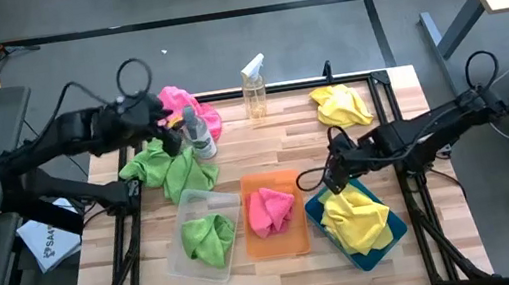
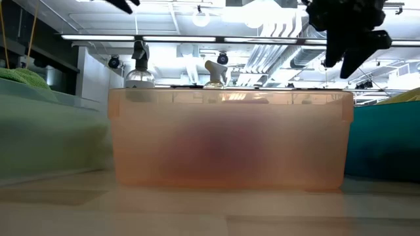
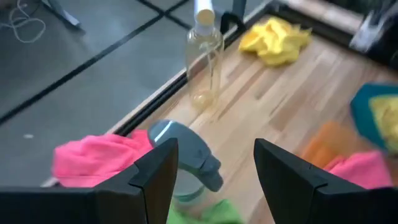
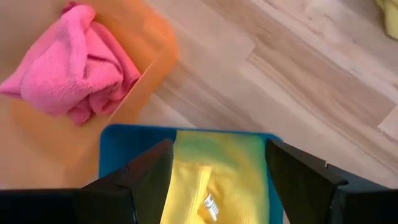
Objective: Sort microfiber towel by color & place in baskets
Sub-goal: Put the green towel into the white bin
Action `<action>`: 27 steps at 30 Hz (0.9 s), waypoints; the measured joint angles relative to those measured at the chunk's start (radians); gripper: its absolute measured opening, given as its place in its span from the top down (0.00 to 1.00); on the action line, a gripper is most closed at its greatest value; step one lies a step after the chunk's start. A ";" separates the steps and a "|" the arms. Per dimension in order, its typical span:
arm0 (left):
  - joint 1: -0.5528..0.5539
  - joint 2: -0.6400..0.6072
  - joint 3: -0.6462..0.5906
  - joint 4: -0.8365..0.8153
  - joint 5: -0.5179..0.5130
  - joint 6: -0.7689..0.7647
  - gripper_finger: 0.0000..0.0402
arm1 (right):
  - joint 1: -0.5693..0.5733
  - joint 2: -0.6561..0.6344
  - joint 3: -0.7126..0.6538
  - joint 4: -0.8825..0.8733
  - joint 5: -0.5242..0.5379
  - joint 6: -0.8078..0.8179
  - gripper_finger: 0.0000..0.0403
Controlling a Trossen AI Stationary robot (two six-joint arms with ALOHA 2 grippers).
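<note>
A pink towel (image 1: 198, 113) and green towels (image 1: 172, 167) lie heaped at the table's far left. A yellow towel (image 1: 342, 105) lies at the far right. The clear basket (image 1: 183, 259) holds a green towel (image 1: 208, 236). The orange basket (image 1: 295, 243) holds a pink towel (image 1: 271, 210). The teal basket (image 1: 390, 233) holds a yellow towel (image 1: 355, 218). My left gripper (image 1: 168, 133) (image 3: 214, 165) is open over the heap, its fingers short of a grey-topped spray bottle (image 3: 186, 152) without touching it. My right gripper (image 1: 334, 179) (image 4: 217, 174) hangs open above the teal basket's far end.
A grey-topped spray bottle (image 1: 199, 136) stands among the green and pink towels. A clear spray bottle (image 1: 254, 87) stands at the far edge. A black frame rims the table. Bare wood lies between the bottles and the baskets. A desk with a keyboard is left of the table.
</note>
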State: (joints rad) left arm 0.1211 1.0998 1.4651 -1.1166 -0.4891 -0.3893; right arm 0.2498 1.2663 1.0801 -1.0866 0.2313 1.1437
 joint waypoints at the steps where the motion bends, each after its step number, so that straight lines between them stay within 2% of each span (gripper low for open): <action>1: -0.012 -0.039 -0.060 0.052 -0.004 -0.028 0.51 | -0.008 0.000 0.000 0.000 0.000 -0.010 0.37; 6: -0.066 -0.238 -0.437 0.350 0.068 -0.212 0.51 | -0.042 0.000 0.000 0.010 -0.001 -0.068 0.37; 10: -0.109 -0.293 -0.633 0.417 0.230 -0.370 0.51 | -0.067 0.000 0.000 0.012 -0.003 -0.101 0.37; 12: -0.128 -0.274 -0.678 0.360 0.306 -0.442 0.51 | -0.079 0.000 0.000 0.013 -0.003 -0.116 0.37; 14: -0.137 -0.239 -0.706 0.290 0.330 -0.522 0.51 | -0.093 0.000 0.000 0.013 -0.005 -0.132 0.37; 19: -0.125 -0.112 -0.739 0.195 0.293 -0.648 0.51 | -0.121 0.000 0.000 0.030 -0.007 -0.139 0.37; 27: -0.060 0.110 -0.763 0.197 0.230 -0.657 0.51 | -0.127 0.000 0.000 0.060 -0.012 -0.131 0.37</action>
State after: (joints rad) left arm 0.0616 1.2095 0.7017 -0.9196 -0.2590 -1.0459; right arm 0.1226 1.2659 1.0801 -1.0264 0.2196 1.0126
